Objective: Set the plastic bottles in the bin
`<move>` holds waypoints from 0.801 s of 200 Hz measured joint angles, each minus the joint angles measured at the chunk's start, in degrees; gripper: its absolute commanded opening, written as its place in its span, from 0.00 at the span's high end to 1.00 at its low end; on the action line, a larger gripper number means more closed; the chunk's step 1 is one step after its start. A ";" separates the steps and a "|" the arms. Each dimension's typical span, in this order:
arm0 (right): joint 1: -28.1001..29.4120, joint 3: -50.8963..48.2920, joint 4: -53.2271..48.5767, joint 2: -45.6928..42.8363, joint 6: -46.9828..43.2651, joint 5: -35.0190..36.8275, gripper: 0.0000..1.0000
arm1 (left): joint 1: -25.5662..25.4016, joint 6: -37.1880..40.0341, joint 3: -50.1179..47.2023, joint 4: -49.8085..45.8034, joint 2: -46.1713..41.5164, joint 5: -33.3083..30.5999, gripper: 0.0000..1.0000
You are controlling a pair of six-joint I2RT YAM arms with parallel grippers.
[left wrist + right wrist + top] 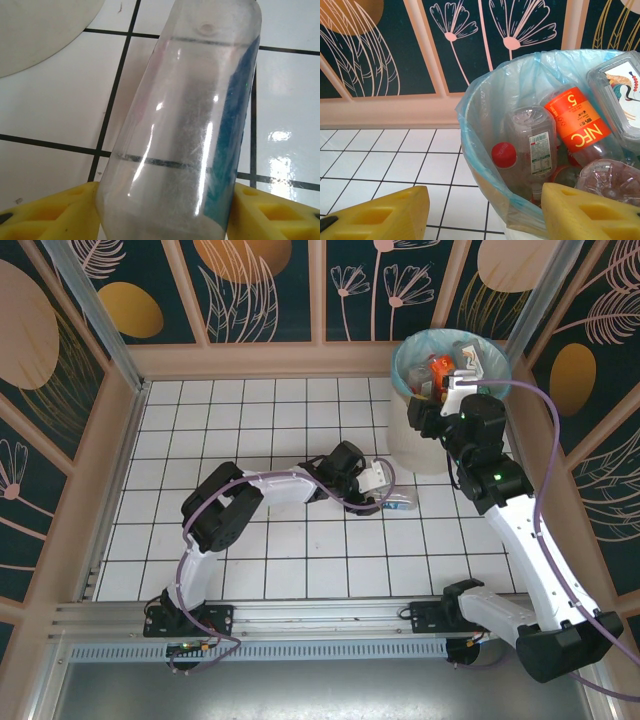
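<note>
A clear plastic bottle with a blue label [402, 503] lies on its side on the white tiled table [250, 540], just in front of the round off-white plastic bin [420, 445] and apart from it. The left gripper [386, 489] reaches across the middle of the table to this bottle. In the left wrist view its two yellow fingers [50, 217] sit on opposite sides of the bottle's body [185, 125], closing on it. The blue label runs along the bottle's right flank, and dark grout lines show through the clear plastic. The bin's curved wall [30, 30] stands close by in the upper left corner.

The right arm stretches to the far right corner, where the right gripper [455, 377] hangs over the near rim of the bin. Its yellow fingers [375, 212] are spread wide with nothing between them (only the tile and the bin's edge show in the gap).

A light blue-green bag [510, 75] lines the bin and folds over its rim [470, 115]. Several plastic bottles lie inside:
- a clear one with an orange label [577, 125] printed "NFC" and "5"
- a clear one with a white barcode label [532, 145], tipped neck-down
- a red cap [504, 154] beside it
- a crumpled clear bottle [612, 182] at the lower right

A clear plastic box with a printed bird [620, 95] rests against the bin's right side. Dark teal wall panels with pale flower outlines [370, 50] rise behind the bin
</note>
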 measured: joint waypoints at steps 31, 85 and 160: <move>0.00 -0.02 0.20 0.00 0.00 0.02 0.39 | 0.00 0.04 -0.20 0.57 -0.11 0.59 0.46; 0.00 -0.02 0.20 0.00 -0.02 0.00 0.39 | 0.00 0.26 -3.96 2.10 -4.66 0.94 0.53; 1.55 -0.04 3.06 -1.31 0.17 -5.51 0.34 | 0.42 -6.99 -12.41 6.08 -23.71 -0.09 0.61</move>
